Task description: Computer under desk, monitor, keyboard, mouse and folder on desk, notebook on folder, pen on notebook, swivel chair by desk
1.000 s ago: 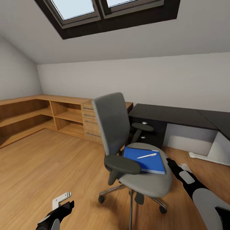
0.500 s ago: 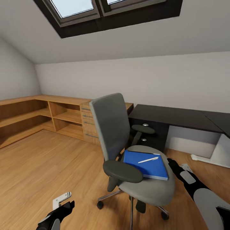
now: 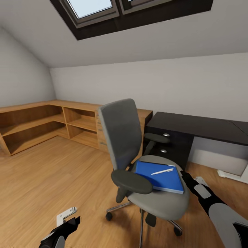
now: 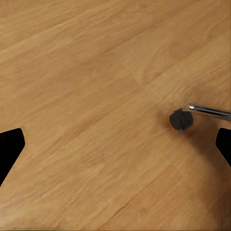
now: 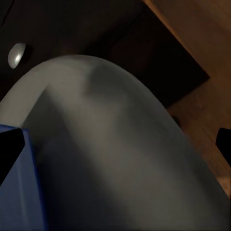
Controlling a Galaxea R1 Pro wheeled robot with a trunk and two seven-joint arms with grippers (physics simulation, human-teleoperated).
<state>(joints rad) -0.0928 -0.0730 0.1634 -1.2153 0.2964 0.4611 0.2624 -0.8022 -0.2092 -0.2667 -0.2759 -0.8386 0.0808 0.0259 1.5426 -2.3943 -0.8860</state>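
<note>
From the head camera I saw the attic bedroom's sloped grey wall (image 3: 137, 51) and dark-framed skylight (image 3: 131, 13) above a light wood floor (image 3: 51, 179). Compared with a second before, the whole picture had slid: the low light-wood shelving (image 3: 51, 124) sat further right and the skylight too, so the camera had turned, not the furniture.

The grey office swivel chair with black armrests and chrome star base (image 3: 137, 162) stood in the middle of the view, on the floor just in front of the black-topped desk (image 3: 203, 127), whose dark drawer unit with round silver knobs (image 3: 168, 146) showed behind the chair's far armrest. The flat bright blue rectangular folder (image 3: 160, 175) lay on the chair seat, as it had earlier, with the thin white pen (image 3: 162, 171) resting on top of it.

My right gripper (image 3: 187, 179) hung just beside the seat's edge, near the folder's corner but apart from it; in its wrist camera its two dark fingertips (image 5: 9, 149) stood wide apart, with the grey seat and a strip of blue folder between them.

My left gripper (image 3: 69, 220) hovered low over bare floor, its fingertips (image 4: 9, 149) also spread wide in its wrist camera, with one black castor (image 4: 181, 119) of the chair on the floor beyond
</note>
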